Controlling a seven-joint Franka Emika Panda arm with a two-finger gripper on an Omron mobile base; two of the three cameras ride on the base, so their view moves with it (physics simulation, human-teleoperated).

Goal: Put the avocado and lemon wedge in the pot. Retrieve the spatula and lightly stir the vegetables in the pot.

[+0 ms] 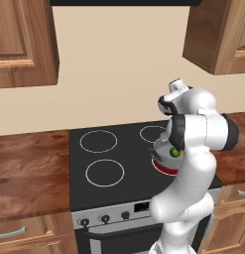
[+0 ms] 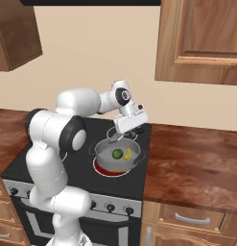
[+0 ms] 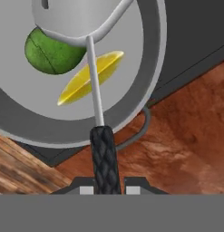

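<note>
Fingers (image 3: 106,189) clamped on spatula (image 3: 100,113) handle, blade over avocado (image 3: 50,52), lemon wedge (image 3: 81,81), pot (image 3: 149,54).

avocado (image 2: 117,153) beside lemon wedge (image 2: 127,154), in pot (image 2: 101,149)

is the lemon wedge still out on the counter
No, the lemon wedge lies inside the pot beside the avocado.

avocado (image 3: 50,52): showing dark glossy green
lemon wedge (image 3: 93,77): showing bright yellow
pot (image 2: 103,150): showing grey
spatula (image 3: 103,156): showing black braided grip, pale grey blade
counter (image 2: 192,163): showing reddish wood grain
</note>
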